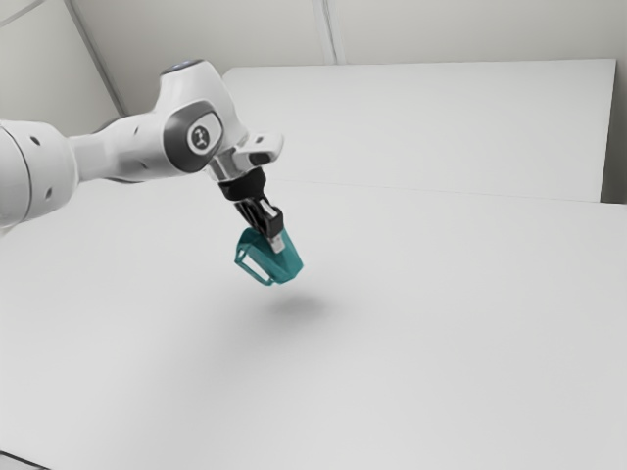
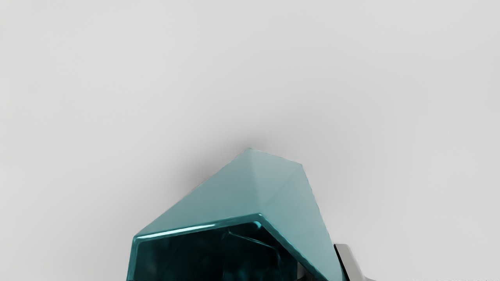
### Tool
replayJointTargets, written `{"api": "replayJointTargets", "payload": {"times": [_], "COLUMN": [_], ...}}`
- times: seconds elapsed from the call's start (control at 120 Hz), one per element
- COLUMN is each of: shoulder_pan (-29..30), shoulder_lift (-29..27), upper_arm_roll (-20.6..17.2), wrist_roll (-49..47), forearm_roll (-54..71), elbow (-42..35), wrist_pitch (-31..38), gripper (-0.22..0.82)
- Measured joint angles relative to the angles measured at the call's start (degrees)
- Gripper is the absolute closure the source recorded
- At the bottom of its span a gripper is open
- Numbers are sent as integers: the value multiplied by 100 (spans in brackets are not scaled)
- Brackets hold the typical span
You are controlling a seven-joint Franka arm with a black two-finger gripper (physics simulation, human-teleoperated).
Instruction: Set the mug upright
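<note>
In the exterior view my gripper points down, tilted, and is shut on the teal mug. The mug hangs tilted above the table, its handle toward the exterior view's left and a soft shadow below it. From the wrist view, the open mouth of the faceted mug faces the camera, with its dark inside showing. There the gripper has one fingertip against the outer wall and a small part of the other inside the rim, the wall between them. The rest of that inner finger is hidden by the mug.
A wide, plain white table surface spreads beneath the arm and the mug. Behind it stands a pale panel against the room's wall. A thin dark edge crosses the exterior view's lower left corner.
</note>
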Motion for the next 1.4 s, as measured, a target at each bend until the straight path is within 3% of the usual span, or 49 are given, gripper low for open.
{"api": "replayJointTargets", "payload": {"times": [0.542,1.217,1.4], "shoulder_pan": [-11,-12,-12], "shoulder_lift": [476,1091,1082], "upper_arm_roll": [1,1,12], "wrist_roll": [-1020,-1515,-1523], "forearm_roll": [1318,1471,1423], "elbow": [261,420,441], "wrist_pitch": [80,184,210], "gripper": [78,79,40]}}
